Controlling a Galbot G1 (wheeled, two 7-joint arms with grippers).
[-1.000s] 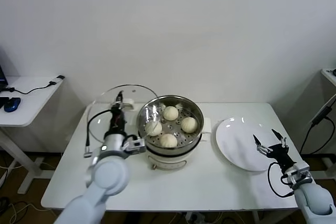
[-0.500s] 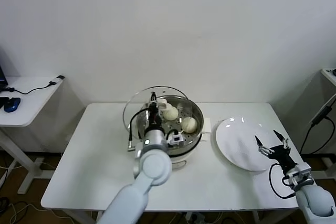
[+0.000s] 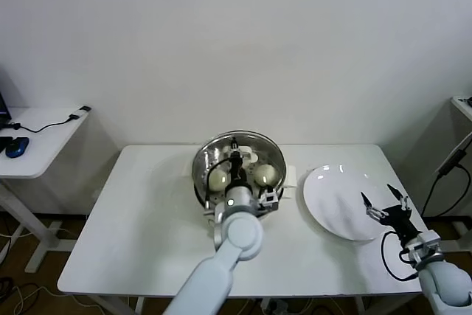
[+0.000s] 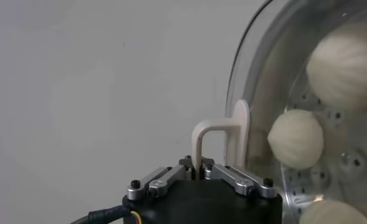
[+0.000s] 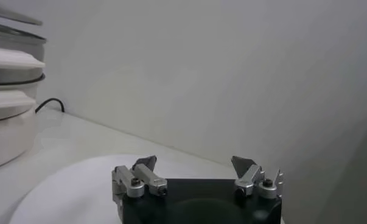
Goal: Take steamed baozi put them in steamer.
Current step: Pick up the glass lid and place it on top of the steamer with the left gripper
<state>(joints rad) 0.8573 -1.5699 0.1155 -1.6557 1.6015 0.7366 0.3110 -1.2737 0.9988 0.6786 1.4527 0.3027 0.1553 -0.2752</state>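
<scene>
steamed baozi (image 3: 265,174): loaded in steamer (image 3: 274,154) | glass lid (image 4: 265,61) handle pinched by left gripper (image 4: 199,172), seating remains | right gripper (image 3: 384,204) spread, idle over plate (image 3: 332,197)

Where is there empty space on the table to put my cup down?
Bare table lies left of the steamer, and along the front edge. The white plate is empty, with the right hand over its rim. The steamer is crowded: baozi, glass lid, left hand.

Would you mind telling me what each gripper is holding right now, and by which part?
The left gripper is shut on the glass lid by its white handle, over the steamer. The right gripper is open above the white plate, holding nothing.
</scene>
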